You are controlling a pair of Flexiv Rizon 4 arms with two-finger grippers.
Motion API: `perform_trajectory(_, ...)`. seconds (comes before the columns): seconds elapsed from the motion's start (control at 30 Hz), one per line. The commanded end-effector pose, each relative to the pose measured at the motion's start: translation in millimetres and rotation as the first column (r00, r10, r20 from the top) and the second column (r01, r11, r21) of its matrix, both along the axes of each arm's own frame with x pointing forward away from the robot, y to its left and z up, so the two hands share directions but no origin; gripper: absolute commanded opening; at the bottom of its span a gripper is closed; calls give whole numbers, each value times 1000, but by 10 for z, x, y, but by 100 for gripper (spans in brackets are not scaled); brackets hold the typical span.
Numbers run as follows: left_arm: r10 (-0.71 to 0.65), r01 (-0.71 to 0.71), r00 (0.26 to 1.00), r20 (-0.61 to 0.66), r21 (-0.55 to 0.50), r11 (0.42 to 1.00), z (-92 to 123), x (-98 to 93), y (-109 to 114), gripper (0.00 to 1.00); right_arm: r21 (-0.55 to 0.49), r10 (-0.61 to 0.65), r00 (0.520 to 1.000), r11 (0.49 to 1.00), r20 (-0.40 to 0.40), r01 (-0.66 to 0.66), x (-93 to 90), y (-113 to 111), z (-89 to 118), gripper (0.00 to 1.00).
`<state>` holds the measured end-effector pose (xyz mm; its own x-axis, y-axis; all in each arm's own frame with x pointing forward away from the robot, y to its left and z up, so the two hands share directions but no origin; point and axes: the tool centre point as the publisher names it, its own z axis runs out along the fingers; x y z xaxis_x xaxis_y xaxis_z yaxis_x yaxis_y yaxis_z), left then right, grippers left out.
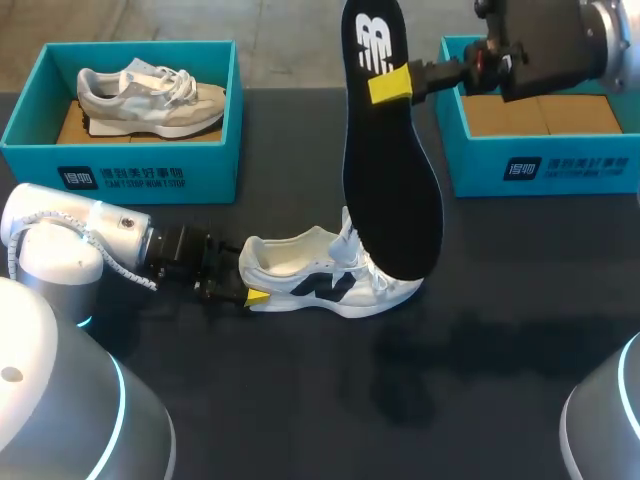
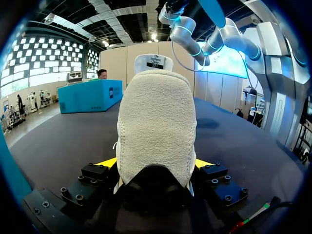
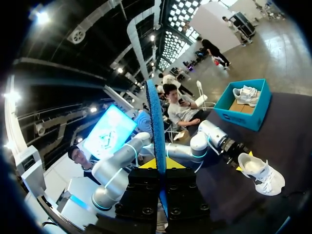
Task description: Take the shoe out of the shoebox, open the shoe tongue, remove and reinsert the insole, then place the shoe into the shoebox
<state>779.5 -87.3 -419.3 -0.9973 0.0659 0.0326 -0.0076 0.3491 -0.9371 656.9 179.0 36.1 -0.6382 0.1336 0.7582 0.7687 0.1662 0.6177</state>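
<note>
Our left end effector (image 2: pixel 155 165) clamps the shoe (image 1: pixel 330 275) by its padded heel, sole flat on the table (image 1: pixel 300 400). Our right end effector (image 1: pixel 388 86) pinches the insole (image 1: pixel 392 190) near its heel, toe end dangling by the laces. It looks light and bendy, so gripping a stiffer edge seems wise.

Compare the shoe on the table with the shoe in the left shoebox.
The table shoe is white with dark side marks; the boxed shoe is grey-beige. The table shoe's heel is clamped in the left gripper; the boxed shoe lies untouched in a teal shoebox. Both are laced sneakers.
</note>
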Motion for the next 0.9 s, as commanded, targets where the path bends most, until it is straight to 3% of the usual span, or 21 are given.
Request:
perform_trajectory(0.03, 0, 0, 1000, 0, 0, 1000, -33, 1, 8, 0, -5, 1, 1000, 1000, -3, -1, 46, 23, -8, 0)
perform_trajectory(0.8, 0, 0, 1000, 0, 0, 1000, -33, 1, 8, 0, -5, -2, 1000, 1000, 0, 2, 58, 14, -9, 0)
perform_trajectory(0.9, -26, 26, 999, 23, 7, 1000, 64, 16, -8, 0, -5, -2, 1000, 1000, 0, 2, 58, 14, -9, 0)
